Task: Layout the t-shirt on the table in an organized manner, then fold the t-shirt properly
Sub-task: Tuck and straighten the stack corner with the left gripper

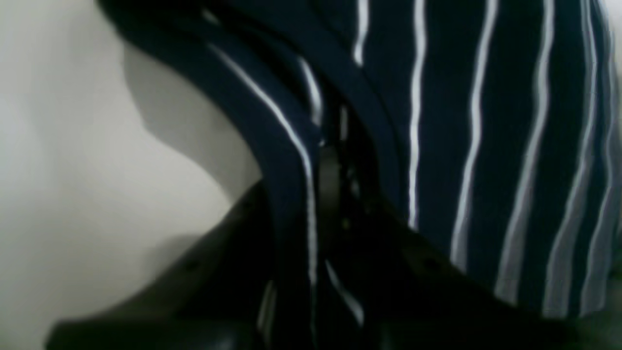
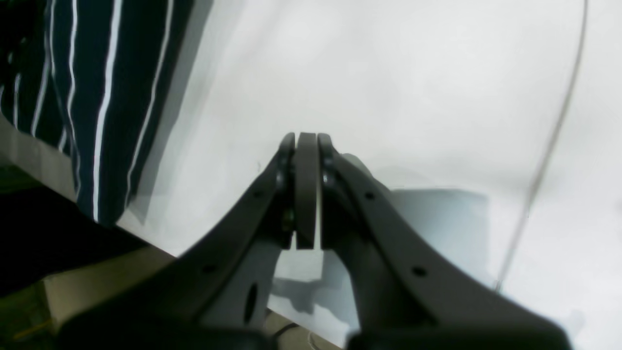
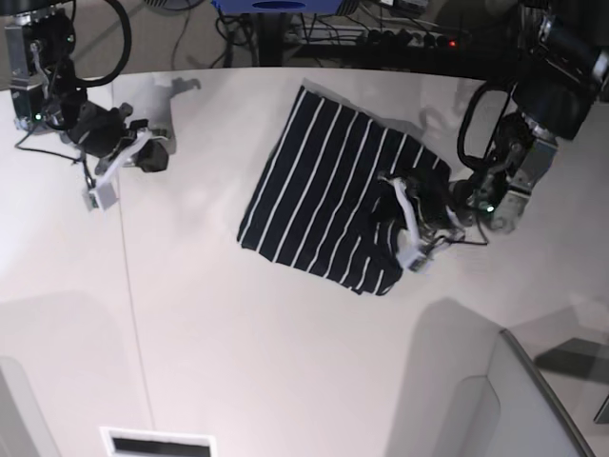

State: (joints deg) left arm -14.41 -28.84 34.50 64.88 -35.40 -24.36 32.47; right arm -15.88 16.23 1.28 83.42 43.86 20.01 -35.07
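Note:
The t-shirt (image 3: pixel 324 195), dark navy with thin white stripes, lies bunched in a rough rectangle on the far middle of the white table (image 3: pixel 285 362). My left gripper (image 3: pixel 395 205) is at the shirt's right edge. In the left wrist view it (image 1: pixel 330 160) is shut on a fold of the striped cloth (image 1: pixel 486 146), with a dark hem band running past it. My right gripper (image 3: pixel 155 155) is far left of the shirt, shut and empty above bare table. In the right wrist view its pads (image 2: pixel 306 194) are pressed together, and a shirt edge (image 2: pixel 97 97) shows at upper left.
A thin seam line (image 3: pixel 128 286) runs down the left of the table and also shows in the right wrist view (image 2: pixel 554 141). Cables and a power strip (image 3: pixel 409 38) lie behind the far edge. A white raised panel (image 3: pixel 533 400) stands at lower right.

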